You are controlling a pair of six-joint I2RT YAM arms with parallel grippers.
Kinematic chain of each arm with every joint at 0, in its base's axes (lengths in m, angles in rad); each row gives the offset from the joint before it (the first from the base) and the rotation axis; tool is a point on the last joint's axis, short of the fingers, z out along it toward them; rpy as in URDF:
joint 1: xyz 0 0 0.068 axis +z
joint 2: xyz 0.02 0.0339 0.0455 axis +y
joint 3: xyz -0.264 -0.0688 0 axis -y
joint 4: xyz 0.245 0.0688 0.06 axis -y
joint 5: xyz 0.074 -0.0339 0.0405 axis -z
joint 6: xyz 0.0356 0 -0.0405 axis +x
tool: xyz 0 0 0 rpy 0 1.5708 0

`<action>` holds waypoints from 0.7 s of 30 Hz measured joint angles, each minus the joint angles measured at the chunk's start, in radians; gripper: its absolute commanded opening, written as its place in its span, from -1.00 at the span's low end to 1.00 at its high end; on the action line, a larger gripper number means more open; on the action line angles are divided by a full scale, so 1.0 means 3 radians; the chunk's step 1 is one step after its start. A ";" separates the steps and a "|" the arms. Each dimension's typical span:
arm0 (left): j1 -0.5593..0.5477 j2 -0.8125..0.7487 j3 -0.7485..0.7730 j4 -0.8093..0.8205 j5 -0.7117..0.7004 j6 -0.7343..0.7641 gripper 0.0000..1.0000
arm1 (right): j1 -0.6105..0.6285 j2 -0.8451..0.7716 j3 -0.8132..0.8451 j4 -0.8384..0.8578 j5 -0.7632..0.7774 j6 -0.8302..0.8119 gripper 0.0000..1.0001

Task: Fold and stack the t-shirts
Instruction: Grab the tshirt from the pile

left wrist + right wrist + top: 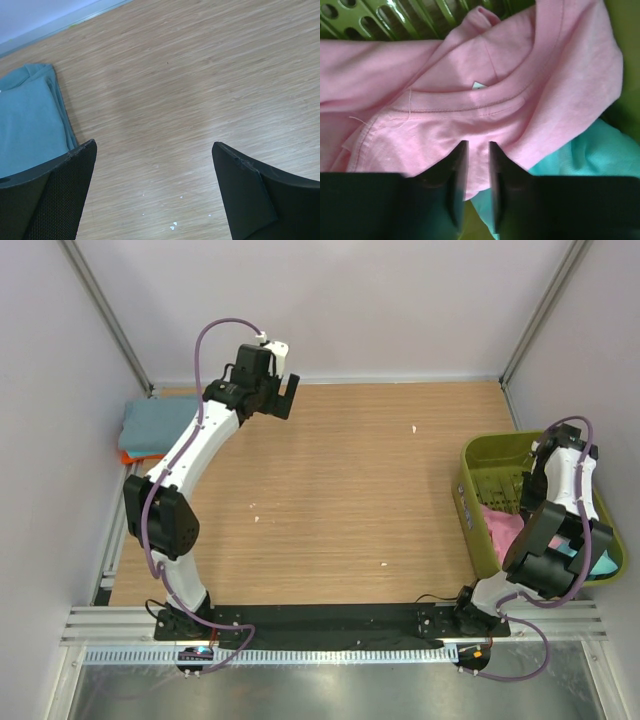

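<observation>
Here the right gripper hovers slightly open just above the bunched pink shirt in the basket, collar seam crosswise in wrist view, long axis unclear; left gripper gapes.

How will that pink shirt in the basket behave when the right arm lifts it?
Probably floppy: the pink t-shirt lies creased and bunched, so it should drape and unfold. It overlaps the teal shirt, which might drag along. Thin cloth, likely light.
</observation>
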 measured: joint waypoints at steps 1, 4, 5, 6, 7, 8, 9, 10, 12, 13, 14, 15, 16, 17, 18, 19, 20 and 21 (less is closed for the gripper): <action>0.0000 0.0000 0.0000 0.0001 0.0000 0.0000 0.95 | 0.0000 0.0000 -0.0001 0.0003 0.0019 0.0005 -0.11; 0.0000 0.0000 0.0000 0.0001 0.0000 -0.0008 0.95 | 0.0000 0.0000 -0.0017 0.0020 0.0071 0.0004 0.09; 0.0000 0.0000 0.0000 0.0003 -0.0001 -0.0015 0.95 | 0.0000 0.0000 -0.0039 0.0033 0.0088 0.0014 0.11; 0.0000 0.0000 0.0000 0.0004 -0.0001 -0.0023 0.95 | 0.0000 0.0000 -0.0071 0.0045 0.0109 0.0011 0.11; 0.0000 0.0000 0.0000 0.0004 -0.0001 -0.0027 0.95 | 0.0000 0.0001 -0.0108 0.0050 0.0126 0.0015 0.11; 0.0000 0.0000 0.0000 0.0004 0.0000 -0.0033 0.95 | -0.0003 0.0003 -0.0146 0.0056 0.0142 0.0015 0.10; 0.0000 0.0000 0.0000 0.0005 -0.0001 -0.0036 0.95 | -0.0008 0.0010 -0.0184 0.0060 0.0155 0.0015 0.08; 0.0000 0.0000 0.0000 0.0005 0.0000 -0.0047 0.95 | -0.0019 0.0028 -0.0217 0.0064 0.0167 0.0014 0.03; -0.0001 0.0000 0.0000 0.0006 0.0000 -0.0065 0.95 | -0.0056 0.0080 -0.0268 0.0076 0.0174 0.0009 -0.09; 0.0000 0.0000 0.0000 0.0006 0.0000 -0.0072 0.95 | -0.0085 0.0112 -0.0282 0.0081 0.0173 0.0005 -0.29; 0.0000 0.0000 0.0000 0.0006 0.0000 -0.0076 0.95 | -0.0122 0.0150 -0.0290 0.0089 0.0170 -0.0009 -0.46; 0.0000 0.0000 0.0000 0.0006 0.0000 -0.0078 0.95 | -0.0161 0.0186 -0.0291 0.0093 0.0160 -0.0011 -0.60; 0.0000 0.0000 0.0000 0.0006 -0.0001 -0.0079 0.95 | -0.0211 0.0219 -0.0291 0.0103 0.0153 -0.0013 -0.76; 0.0000 0.0000 0.0000 0.0006 -0.0001 -0.0080 0.95 | -0.0257 0.0244 -0.0290 0.0107 0.0142 -0.0017 -0.84; 0.0000 0.0000 0.0000 0.0006 0.0000 -0.0083 0.95 | -0.0289 0.0258 -0.0290 0.0108 0.0135 -0.0008 -0.92; 0.0000 0.0000 0.0000 0.0006 0.0000 -0.0092 0.95 | -0.0318 0.0266 -0.0287 0.0108 0.0132 -0.0006 -0.97; 0.0000 0.0000 0.0000 0.0006 0.0000 -0.0108 0.95 | -0.0338 0.0271 -0.0282 0.0107 0.0125 -0.0011 -0.97; 0.0000 0.0000 0.0000 0.0006 0.0001 -0.0126 0.95 | -0.0350 0.0271 -0.0273 0.0104 0.0116 -0.0008 -0.97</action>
